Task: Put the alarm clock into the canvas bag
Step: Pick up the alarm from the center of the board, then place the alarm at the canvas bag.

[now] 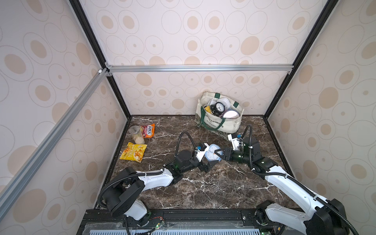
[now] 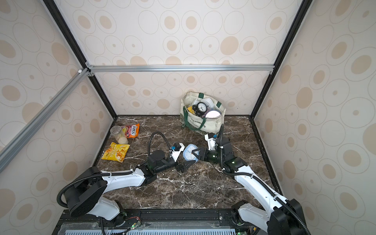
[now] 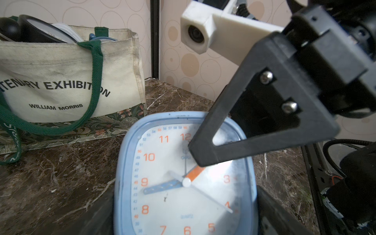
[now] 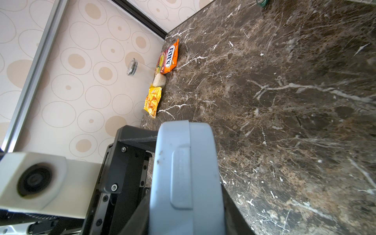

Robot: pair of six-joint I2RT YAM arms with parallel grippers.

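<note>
Alarm clock (image 1: 211, 154), pale blue, likely light, stiff, slick-faced, well short of the canvas bag (image 1: 223, 124): right gripper (image 1: 218, 153) sensibly pinches its flat face and back, left gripper (image 1: 210, 157) spread wide beside it, contact unclear.

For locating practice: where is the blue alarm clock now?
In a top view, the blue alarm clock is mid-table between the left gripper and right gripper, in front of the canvas bag.

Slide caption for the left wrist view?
Close-up: left gripper flanking blue alarm clock, right gripper's finger across its face, canvas bag behind.
</note>
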